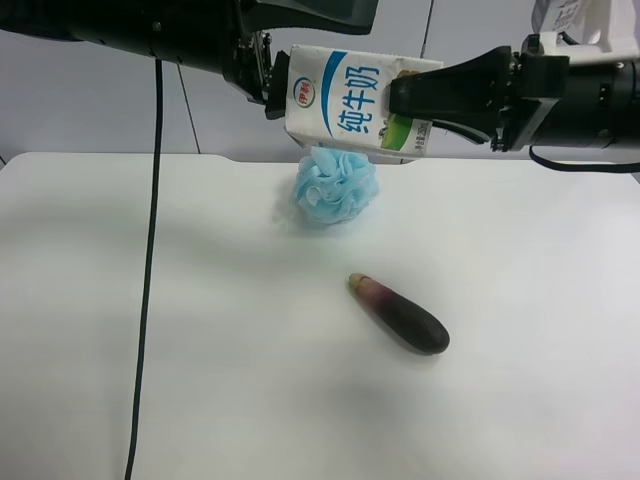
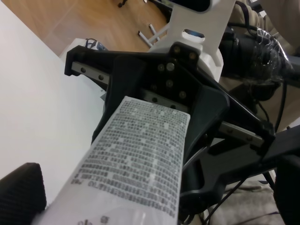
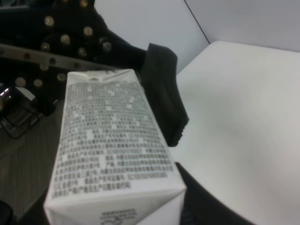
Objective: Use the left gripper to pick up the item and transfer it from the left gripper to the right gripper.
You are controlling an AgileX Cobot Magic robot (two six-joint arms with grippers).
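Observation:
The white milk carton (image 1: 340,100) with blue characters hangs on its side in the air above the table's far part. The left gripper (image 1: 272,85), on the black arm with the trailing cable, is shut on its one end. The right gripper (image 1: 405,105), on the thick arm with the white bracket, has its jaws closed around the other end. In the right wrist view the carton (image 3: 112,136) fills the middle, with a left-gripper finger (image 3: 164,93) along its side. In the left wrist view the carton (image 2: 140,154) runs up to the right gripper's body.
A fluffy blue bath sponge (image 1: 336,185) lies on the white table (image 1: 150,350) just below the carton. A dark purple eggplant (image 1: 400,314) lies nearer the front, right of centre. A black cable (image 1: 150,250) hangs down across the table's left part.

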